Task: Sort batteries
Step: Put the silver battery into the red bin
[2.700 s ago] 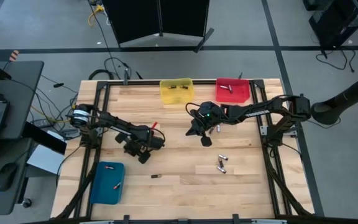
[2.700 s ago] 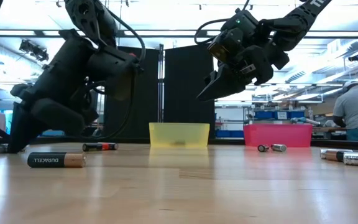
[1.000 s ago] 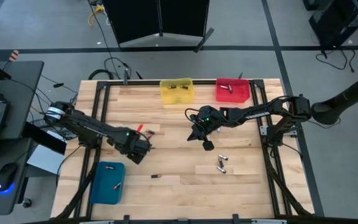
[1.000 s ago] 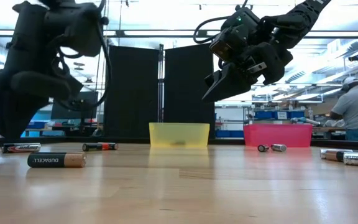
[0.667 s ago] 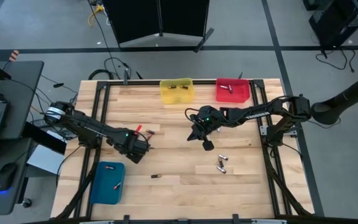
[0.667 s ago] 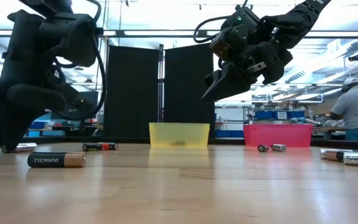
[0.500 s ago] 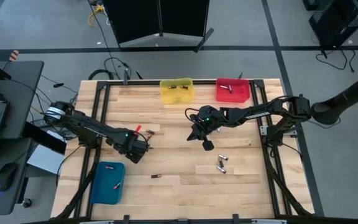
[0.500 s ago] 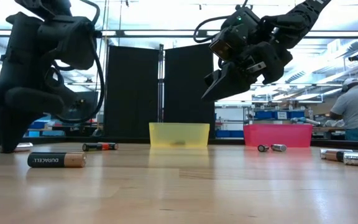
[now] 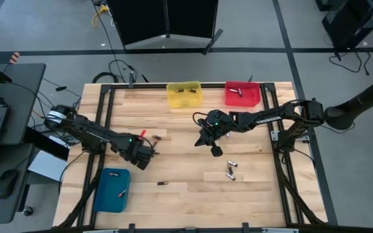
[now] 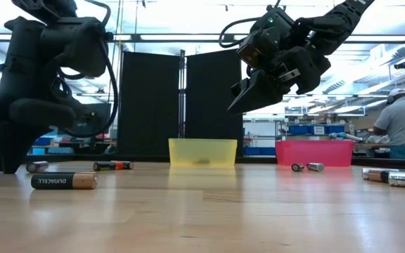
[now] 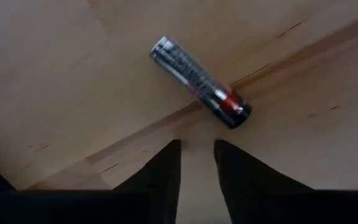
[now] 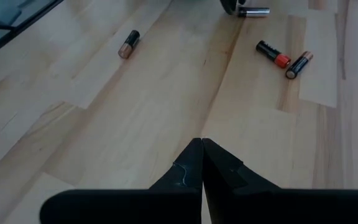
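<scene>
Lowered to the worktop (image 9: 186, 175), left end effector (image 11: 196, 163) hangs narrowly parted, empty, just short of a silver battery (image 11: 199, 81); picking up seems next, needing a short advance.

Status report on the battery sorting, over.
Left gripper low at the table, fingers narrowly apart, empty. Silver-and-red battery lies just ahead of it, untouched. Right gripper shut, empty, raised mid-table. Nothing blocking.

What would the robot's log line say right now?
left end effector: above silver-and-red battery, not gripping | right end effector: shut, empty, raised
</scene>
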